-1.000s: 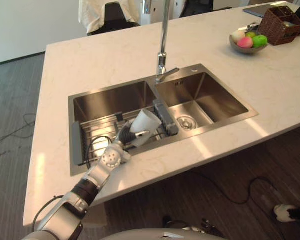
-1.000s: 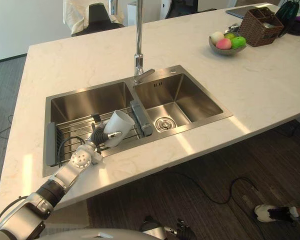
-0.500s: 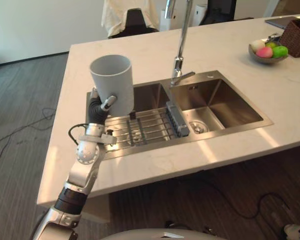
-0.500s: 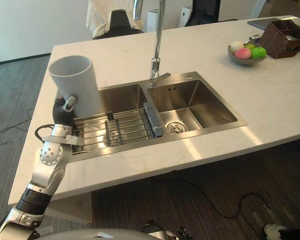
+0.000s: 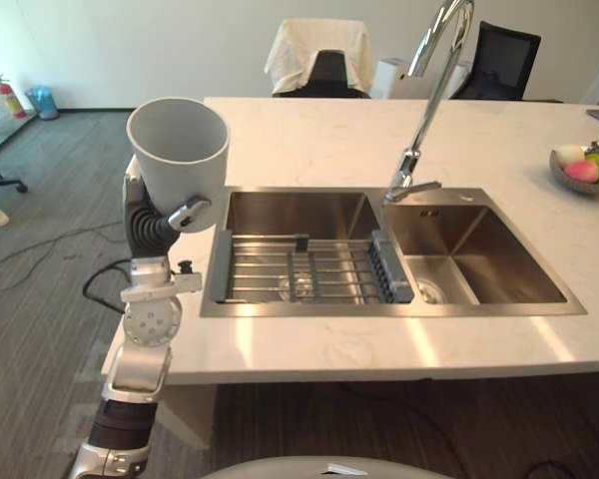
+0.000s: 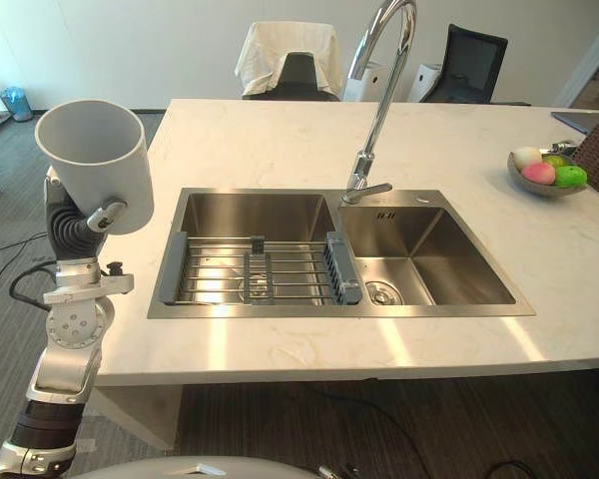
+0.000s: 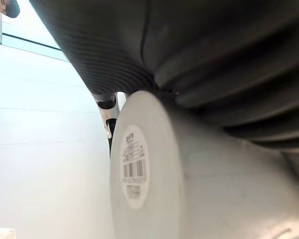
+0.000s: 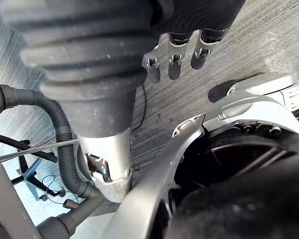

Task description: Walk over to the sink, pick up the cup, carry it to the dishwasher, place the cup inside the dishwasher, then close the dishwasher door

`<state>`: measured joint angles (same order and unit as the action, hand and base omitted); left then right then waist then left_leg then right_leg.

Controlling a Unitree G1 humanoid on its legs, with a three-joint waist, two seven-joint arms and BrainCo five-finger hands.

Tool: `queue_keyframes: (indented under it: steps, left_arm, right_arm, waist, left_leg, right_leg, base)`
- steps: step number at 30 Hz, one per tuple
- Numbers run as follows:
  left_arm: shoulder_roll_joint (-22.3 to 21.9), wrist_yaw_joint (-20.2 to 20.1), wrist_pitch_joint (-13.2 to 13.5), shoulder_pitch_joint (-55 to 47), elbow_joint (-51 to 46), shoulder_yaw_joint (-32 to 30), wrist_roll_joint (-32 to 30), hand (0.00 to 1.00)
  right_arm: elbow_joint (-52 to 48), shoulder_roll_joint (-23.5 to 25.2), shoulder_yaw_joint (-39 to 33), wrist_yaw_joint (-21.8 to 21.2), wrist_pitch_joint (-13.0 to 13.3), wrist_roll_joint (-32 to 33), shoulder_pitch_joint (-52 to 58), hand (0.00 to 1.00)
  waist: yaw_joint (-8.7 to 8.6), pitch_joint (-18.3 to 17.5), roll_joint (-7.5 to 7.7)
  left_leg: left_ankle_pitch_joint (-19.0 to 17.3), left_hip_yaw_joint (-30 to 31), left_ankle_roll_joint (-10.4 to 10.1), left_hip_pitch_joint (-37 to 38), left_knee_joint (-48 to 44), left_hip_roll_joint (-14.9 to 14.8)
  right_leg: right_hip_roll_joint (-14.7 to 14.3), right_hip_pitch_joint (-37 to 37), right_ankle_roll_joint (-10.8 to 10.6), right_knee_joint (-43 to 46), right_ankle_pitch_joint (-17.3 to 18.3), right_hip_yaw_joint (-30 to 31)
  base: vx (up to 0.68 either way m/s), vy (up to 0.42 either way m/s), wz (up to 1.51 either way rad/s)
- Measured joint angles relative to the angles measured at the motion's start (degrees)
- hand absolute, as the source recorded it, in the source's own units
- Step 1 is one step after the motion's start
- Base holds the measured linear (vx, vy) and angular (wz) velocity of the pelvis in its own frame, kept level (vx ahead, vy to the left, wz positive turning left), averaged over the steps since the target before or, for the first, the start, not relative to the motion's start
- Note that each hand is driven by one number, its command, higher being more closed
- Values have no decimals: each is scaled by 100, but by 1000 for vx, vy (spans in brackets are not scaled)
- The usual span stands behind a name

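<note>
White counter (image 5: 309, 140), sink (image 5: 499, 261) with rack (image 5: 299, 274), faucet (image 5: 426, 110), fruit bowl (image 5: 577, 186), left hand (image 5: 155, 225) clamped round cup (image 5: 180, 150)

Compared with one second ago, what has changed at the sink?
The left hand has lifted the cup out of the sink, from tilted low over the rack to upright and high at the left edge of the counter. Its grip stayed. The view shifted; rack, faucet and fruit bowl kept their places.
</note>
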<state>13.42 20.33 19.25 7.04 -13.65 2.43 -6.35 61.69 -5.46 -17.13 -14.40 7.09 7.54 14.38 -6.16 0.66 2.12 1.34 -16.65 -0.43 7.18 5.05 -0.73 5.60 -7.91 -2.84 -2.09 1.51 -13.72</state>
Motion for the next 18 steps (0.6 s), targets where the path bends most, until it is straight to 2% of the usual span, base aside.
queue_keyframes:
  steps: [5, 7, 10, 12, 13, 14, 16, 17, 18]
  left_arm:
    - [-132, 15, -5, -1, -45, -22, 35, 100]
    - [-292, 16, 18, -1, -168, -27, 175, 100]
    - [-674, 72, 46, -251, -168, -319, 431, 100]
    - [-869, 107, 49, -523, -170, -563, 593, 100]
    - [-961, 143, 47, -745, -171, -710, 635, 100]
    - [-1032, 216, 35, -971, -171, -818, 737, 100]
    - [-1180, 297, -16, -1216, -232, -987, 920, 100]
    - [-1271, 304, -16, -1360, -457, -1114, 1024, 100]
    - [-1306, 304, -14, -1431, -569, -1147, 1057, 100]
  right_arm:
    - [-2, 29, -2, -16, 21, 4, 16, 0]
    - [-14, 43, -7, -117, 60, 156, 66, 0]
    - [-4, 48, -60, -299, 139, 386, 218, 0]
    - [2, 56, -155, -442, 172, 452, 307, 0]
    - [8, 65, -167, -511, 205, 492, 356, 0]
    - [55, 50, -240, -639, 232, 495, 347, 0]
    - [117, -18, -342, -817, 257, 497, 312, 0]
    - [192, -59, -387, -892, 275, 499, 282, 0]
    - [300, -87, -408, -903, 264, 495, 237, 0]
  waist:
    - [-29, -16, 28]
    - [-115, -42, 35]
    - [-126, -55, 4]
    - [-50, -57, -4]
    - [25, -41, 31]
    - [157, 9, 46]
    - [340, 132, -33]
    - [355, 247, -161]
    - [395, 266, -184]
  left_leg:
    - [-75, -147, -78, -32, -7, -37]
    - [-91, -46, -74, -123, -6, -24]
    - [-120, 140, -81, -111, -24, -10]
    - [-79, 338, -28, -133, -73, -6]
    - [-188, 599, -11, -348, -449, -6]
    - [-294, 849, -32, -642, -905, 22]
    - [-285, 1283, -65, -859, -1244, 129]
    - [-207, 1627, -204, -973, -1283, 194]
    - [-92, 1704, -367, -1070, -1256, 255]
  right_leg:
    - [-21, 159, -42, -4, -56, 222]
    - [-29, 220, -2, -18, -50, 220]
    - [-28, 189, -45, 30, -3, 141]
    - [-8, 155, -44, 113, 70, -52]
    - [32, 71, -36, 144, 127, -240]
    - [75, 4, -35, 231, 210, -439]
    - [104, -81, -20, 570, 352, -804]
    - [73, -241, 30, 656, 420, -1125]
    - [80, -270, 94, 704, 474, -1302]
  base:
    - [-4, -1, -19]
    - [29, -14, -6]
    - [58, -12, 14]
    - [111, -25, 44]
    - [117, -50, 77]
    - [85, -86, 91]
    - [-9, -71, 162]
    - [-65, -13, 229]
    - [-150, 9, 272]
